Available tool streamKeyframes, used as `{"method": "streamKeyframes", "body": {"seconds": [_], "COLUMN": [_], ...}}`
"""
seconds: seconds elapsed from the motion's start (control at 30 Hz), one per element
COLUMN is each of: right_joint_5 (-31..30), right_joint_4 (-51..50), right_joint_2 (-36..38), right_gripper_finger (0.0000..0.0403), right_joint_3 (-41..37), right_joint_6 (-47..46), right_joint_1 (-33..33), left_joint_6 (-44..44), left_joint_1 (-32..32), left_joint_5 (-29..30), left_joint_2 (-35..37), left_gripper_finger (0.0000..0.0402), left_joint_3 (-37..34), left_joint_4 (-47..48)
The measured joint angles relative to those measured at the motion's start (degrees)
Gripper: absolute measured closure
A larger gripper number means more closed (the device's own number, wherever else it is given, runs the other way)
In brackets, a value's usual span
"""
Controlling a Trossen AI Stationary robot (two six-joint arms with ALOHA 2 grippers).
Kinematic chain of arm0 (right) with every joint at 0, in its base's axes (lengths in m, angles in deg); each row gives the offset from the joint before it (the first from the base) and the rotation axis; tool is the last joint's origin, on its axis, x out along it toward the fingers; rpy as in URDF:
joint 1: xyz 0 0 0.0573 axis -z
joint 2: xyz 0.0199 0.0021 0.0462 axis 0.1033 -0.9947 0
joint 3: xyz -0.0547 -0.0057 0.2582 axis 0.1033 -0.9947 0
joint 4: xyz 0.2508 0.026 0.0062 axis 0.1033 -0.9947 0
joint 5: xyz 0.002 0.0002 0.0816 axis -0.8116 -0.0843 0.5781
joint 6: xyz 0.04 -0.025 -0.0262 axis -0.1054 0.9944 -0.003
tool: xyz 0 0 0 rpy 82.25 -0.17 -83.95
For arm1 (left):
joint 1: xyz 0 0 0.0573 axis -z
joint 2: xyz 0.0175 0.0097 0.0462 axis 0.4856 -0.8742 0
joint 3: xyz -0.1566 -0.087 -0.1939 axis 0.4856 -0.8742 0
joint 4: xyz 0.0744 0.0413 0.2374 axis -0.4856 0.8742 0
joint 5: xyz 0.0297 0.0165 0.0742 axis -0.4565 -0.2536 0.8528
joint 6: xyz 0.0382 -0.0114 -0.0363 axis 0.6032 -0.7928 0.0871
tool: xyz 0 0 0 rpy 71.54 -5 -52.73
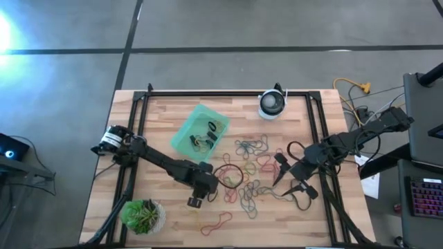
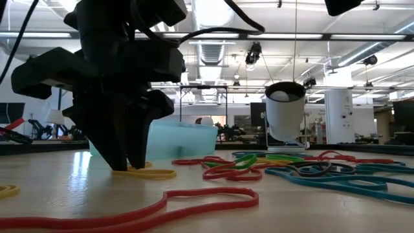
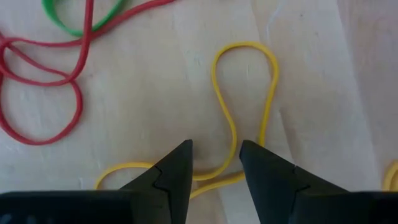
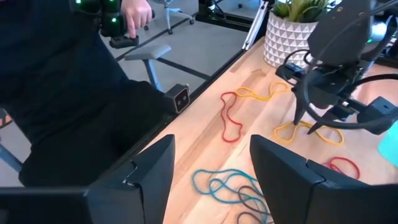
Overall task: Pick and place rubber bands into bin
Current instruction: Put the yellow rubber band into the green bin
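Straddling a yellow rubber band (image 3: 244, 93), the left gripper (image 3: 216, 163) jaws stand narrowly open, band's near end hidden.

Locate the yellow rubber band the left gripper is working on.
The yellow rubber band lies flat on the table, straddled by the open left gripper, near the potted plant.

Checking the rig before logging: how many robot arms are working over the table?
2. The left gripper stands open astride a yellow rubber band; the right gripper waits open right of the band pile. Nothing suggests a hidden third.
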Motion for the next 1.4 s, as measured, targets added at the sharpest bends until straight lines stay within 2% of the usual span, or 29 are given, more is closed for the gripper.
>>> {"method": "streamKeyframes", "body": {"seconds": [0.13,0.43,0.63,0.8,1.23,1.3,1.4], "right_joint_5": [-0.7,-1.3,-1.2,-1.2,-1.2,-1.2,-1.2], "right_joint_4": [0.5,1.5,1.5,1.5,1.7,1.7,1.7], "right_joint_2": [-0.4,-0.5,-0.6,-0.6,-0.7,-0.7,-0.8], "right_gripper_finger": [0.0199,0.0199,0.0199,0.0199,0.0199,0.0199,0.0199], "right_joint_3": [0.0,-0.1,-0.1,-0.1,-1.4,-1.5,-1.5], "right_joint_6": [0.2,0.5,0.5,0.5,0.5,0.7,0.8], "right_joint_1": [0.0,-0.2,-0.2,-0.2,-0.2,-0.2,-0.2], "left_joint_6": [-0.3,-0.9,-0.3,0.0,1.5,1.1,-0.4], "left_joint_1": [0.1,0.0,0.0,0.1,2.6,2.8,2.8], "left_joint_5": [-1.9,-6.8,-6.7,-5.4,12.0,12.1,8.7], "left_joint_2": [-1.1,-4.1,-4.2,0.0,13.6,15.1,15.2], "left_gripper_finger": [0.03,0.0395,0.0401,0.0401,0.0401,0.0401,0.0401], "left_joint_3": [0.0,-0.1,-0.1,0.7,0.7,0.7,0.7], "left_joint_4": [0.5,0.7,0.9,1.6,6.4,6.3,6.0]}}
